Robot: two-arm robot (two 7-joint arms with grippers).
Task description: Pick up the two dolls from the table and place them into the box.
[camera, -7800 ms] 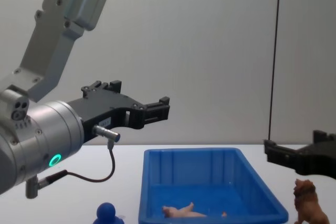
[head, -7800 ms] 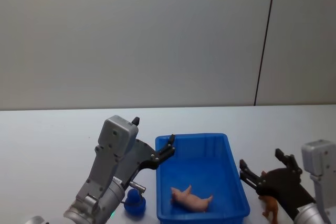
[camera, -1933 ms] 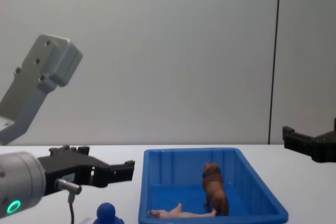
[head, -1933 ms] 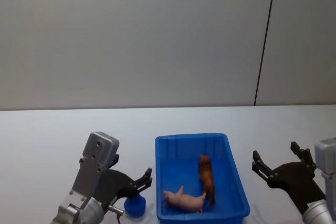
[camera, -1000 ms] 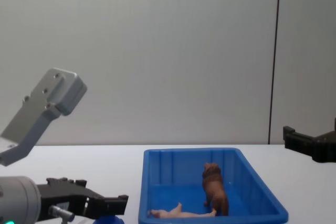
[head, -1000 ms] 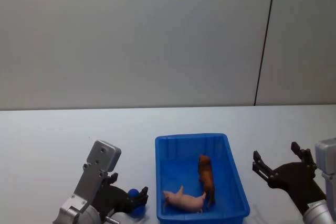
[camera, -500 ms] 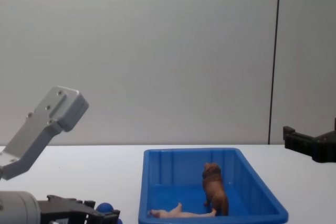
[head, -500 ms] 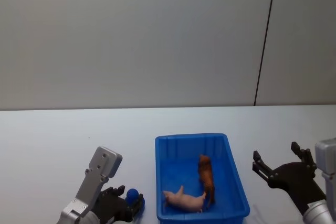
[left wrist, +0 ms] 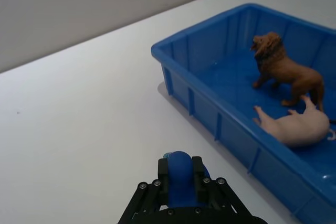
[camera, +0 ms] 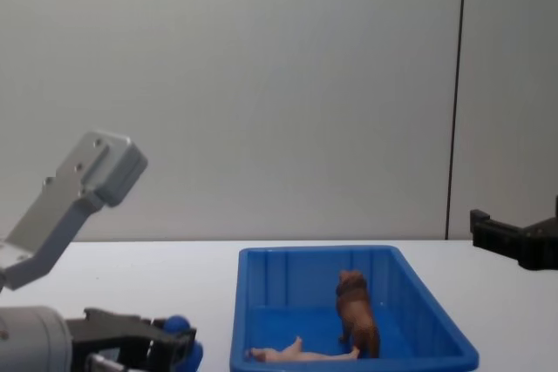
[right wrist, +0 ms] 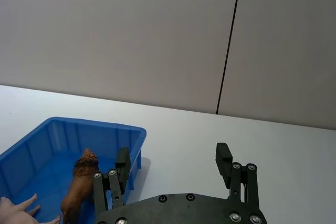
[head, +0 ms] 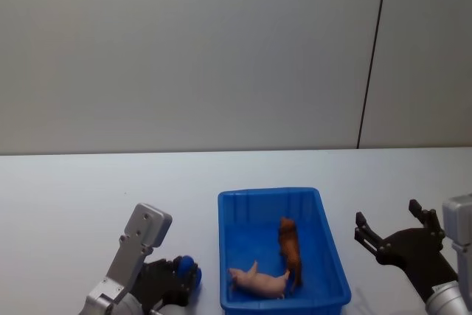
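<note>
Left gripper (left wrist: pixel 182 188) now clamped on blue figure (left wrist: pixel 180 168) — lowered to the table, right gripper (head: pixel 391 231) unchanged — spread.

My count of what's here:
Three dolls: one lion (head: pixel 290 251); one pink figure (head: pixel 259 282); one blue figure (left wrist: pixel 181 180); one box (head: pixel 269 197); my two grippers (head: pixel 183 278) (head: pixel 389 229).

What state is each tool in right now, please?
Left tool: closed on the dark blue figure, beside the box.
Right tool: open, holding nothing, to the right of the box.
</note>
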